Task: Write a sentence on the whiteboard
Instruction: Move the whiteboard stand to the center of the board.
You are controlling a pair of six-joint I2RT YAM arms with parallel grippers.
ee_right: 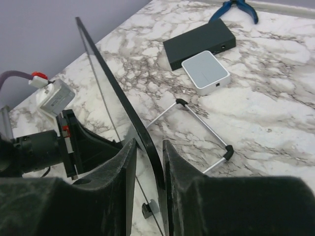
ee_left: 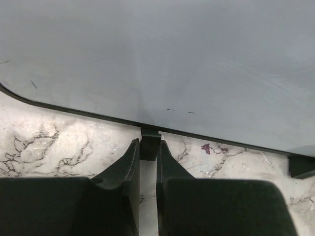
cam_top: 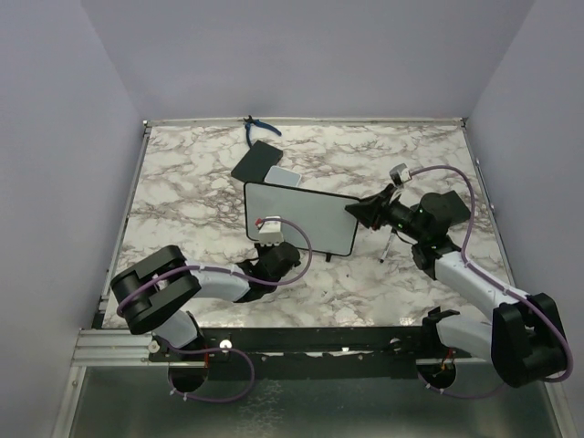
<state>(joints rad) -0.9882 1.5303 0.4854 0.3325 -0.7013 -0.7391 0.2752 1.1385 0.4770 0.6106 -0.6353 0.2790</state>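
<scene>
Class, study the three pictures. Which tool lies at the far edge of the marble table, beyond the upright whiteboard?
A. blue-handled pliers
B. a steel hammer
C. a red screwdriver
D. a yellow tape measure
A: the blue-handled pliers lie by the far rim of the table, behind the whiteboard; none of the other tools shows in any view.

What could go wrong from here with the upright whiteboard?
The black-framed white whiteboard stands on edge on the marble table, its foot pinched by the left fingers, its side edge between the right fingers. If that side hold is loose, the board may tip or twist. With both arms on the board, neither is free to write.
</scene>
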